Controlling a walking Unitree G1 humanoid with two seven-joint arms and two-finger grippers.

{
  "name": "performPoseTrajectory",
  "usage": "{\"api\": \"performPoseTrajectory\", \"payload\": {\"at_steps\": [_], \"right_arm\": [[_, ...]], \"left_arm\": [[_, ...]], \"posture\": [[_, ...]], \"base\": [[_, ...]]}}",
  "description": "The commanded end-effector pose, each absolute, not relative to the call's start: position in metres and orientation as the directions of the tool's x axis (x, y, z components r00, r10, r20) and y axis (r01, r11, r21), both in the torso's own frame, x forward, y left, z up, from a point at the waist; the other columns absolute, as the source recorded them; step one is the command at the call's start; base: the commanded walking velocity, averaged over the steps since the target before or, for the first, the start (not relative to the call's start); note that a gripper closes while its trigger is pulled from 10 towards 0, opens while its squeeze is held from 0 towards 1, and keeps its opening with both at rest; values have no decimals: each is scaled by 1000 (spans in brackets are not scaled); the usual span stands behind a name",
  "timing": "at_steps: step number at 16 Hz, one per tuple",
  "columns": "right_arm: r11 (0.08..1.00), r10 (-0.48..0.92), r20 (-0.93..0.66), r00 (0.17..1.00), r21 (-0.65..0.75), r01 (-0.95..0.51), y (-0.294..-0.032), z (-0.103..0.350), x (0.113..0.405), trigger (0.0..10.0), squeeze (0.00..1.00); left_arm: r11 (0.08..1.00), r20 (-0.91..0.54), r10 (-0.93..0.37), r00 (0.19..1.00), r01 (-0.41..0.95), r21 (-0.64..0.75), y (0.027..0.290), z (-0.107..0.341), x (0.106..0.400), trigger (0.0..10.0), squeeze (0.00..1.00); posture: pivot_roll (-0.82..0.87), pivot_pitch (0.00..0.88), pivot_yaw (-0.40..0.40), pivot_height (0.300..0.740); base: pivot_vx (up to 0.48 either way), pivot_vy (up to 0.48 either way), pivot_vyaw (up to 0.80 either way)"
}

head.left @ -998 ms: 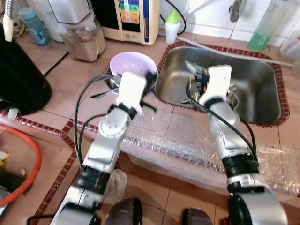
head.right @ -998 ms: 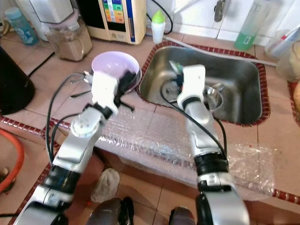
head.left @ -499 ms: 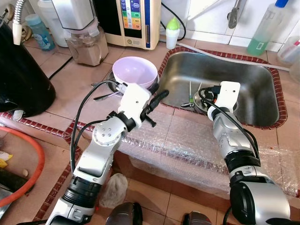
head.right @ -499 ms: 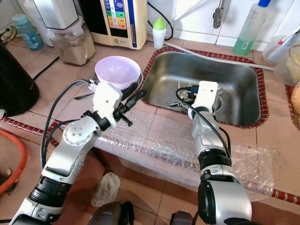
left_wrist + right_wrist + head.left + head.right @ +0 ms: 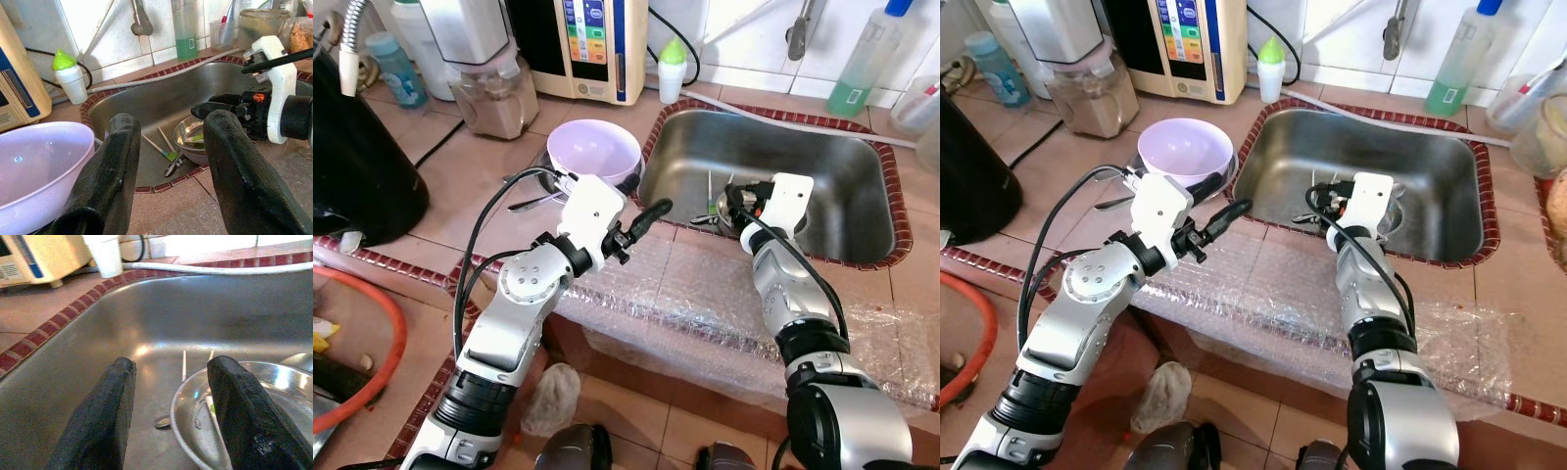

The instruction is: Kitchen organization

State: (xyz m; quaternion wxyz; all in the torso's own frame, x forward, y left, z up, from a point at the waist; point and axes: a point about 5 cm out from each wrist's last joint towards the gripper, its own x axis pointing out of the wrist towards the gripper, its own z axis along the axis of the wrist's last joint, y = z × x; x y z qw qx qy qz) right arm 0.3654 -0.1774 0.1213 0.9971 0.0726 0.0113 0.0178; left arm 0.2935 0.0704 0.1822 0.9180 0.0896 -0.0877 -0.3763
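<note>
So, front edge: a clear sheet of bubble wrap (image 5: 705, 289) is lying along the tiled counter (image 5: 470, 166), right in front of the robot, and nothing is sitting on it.
Left gripper (image 5: 646, 217): it is hanging over the counter edge, between the bowl and the sink, with its two black fingers (image 5: 105, 181) spread apart and holding nothing.
Right gripper (image 5: 168, 406): it is reaching down into the sink, with its fingers spread wide and empty, just above the metal bowl.
Pale purple round bowl (image 5: 594, 152): it is sitting on the counter beside the sink, not put away yet.
Steel sink (image 5: 842, 162): a small shiny metal bowl (image 5: 234, 401), a spoon (image 5: 163, 420) and thin sticks with green tips (image 5: 164, 149) are lying inside.
How far along: I think the tidying is only starting, because nothing is picked up and the sink things are waiting.
</note>
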Motion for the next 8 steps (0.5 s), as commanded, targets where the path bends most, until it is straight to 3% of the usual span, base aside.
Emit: {"api": "performPoseTrajectory", "payload": {"at_steps": [1, 5, 8], "right_arm": [[982, 81, -39, 996, 172, -74, -175, 112, 360, 10000, 1000], [967, 195, 111, 974, 145, -210, -172, 137, 361, 10000, 1000], [948, 318, 179, 931, -39, -316, -171, 161, 363, 10000, 1000]], "left_arm": [[705, 100, -701, 706, 666, 244, 74, 186, 293, 10000, 1000], [734, 111, -670, 734, 633, 244, 78, 186, 300, 10000, 1000], [805, 124, -581, 805, 545, 235, 88, 187, 310, 10000, 1000]], "posture": [[23, 53, 96, 740], [4, 36, 91, 740], [-10, 33, 86, 740]], "base": [[0, 0, 0], [0, 0, 0], [0, 0, 0]]}}
